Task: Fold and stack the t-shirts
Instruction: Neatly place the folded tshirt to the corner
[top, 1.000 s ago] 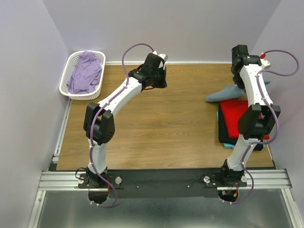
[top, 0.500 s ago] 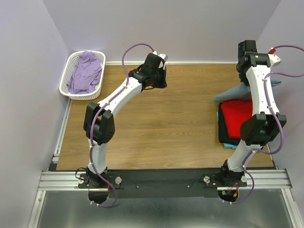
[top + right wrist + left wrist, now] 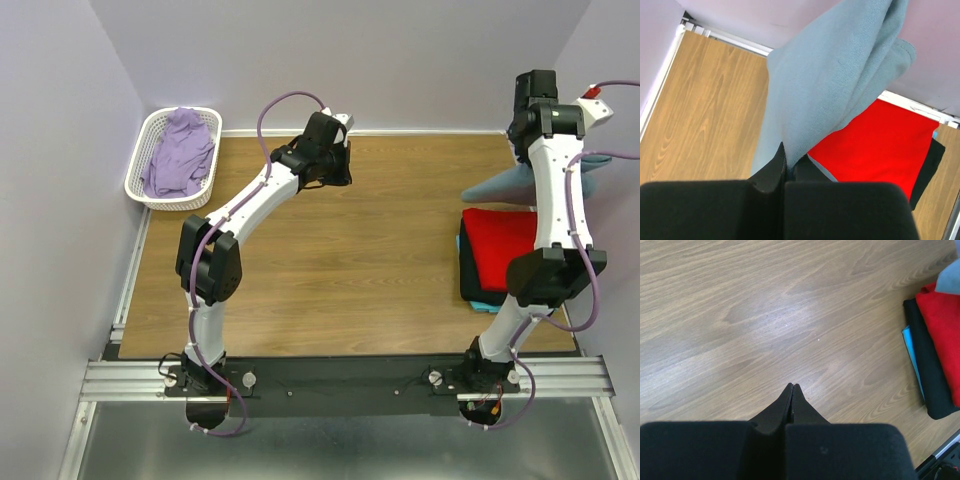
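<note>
A: Top view, left to right: white lattice basket [image 3: 170, 200] in the upper-left corner, purple garment [image 3: 180, 150] heaped inside; neither wrist cam sees either.
B: Left arm?
A: Left gripper [image 3: 792, 387] hangs over the bare wooden table [image 3: 350, 260], upper centre of the top view; its own cam shows the fingers pressed together, nothing between them; from above only the wrist housing shows, jaws unreadable there.
B: Stack?
A: Right side of the top view; red t-shirt [image 3: 500, 240] folded on top, black cloth [image 3: 927, 375] under it, turquoise t-shirt [image 3: 910, 347] lowest, just an edge poking out; the left wrist cam shows the three layers cleanest, at its right edge.
B: Right arm?
A: Right gripper [image 3: 790, 159] clenched on the blue-grey t-shirt [image 3: 830, 75]; its wrist cam shows cloth pinched between the fingers and filling mid-frame, red shirt beyond it at lower right; from above the arm covers the grip, only a blue-grey wedge shows at the upper right, just above the stack; can't tell whether it touches the red one.
</note>
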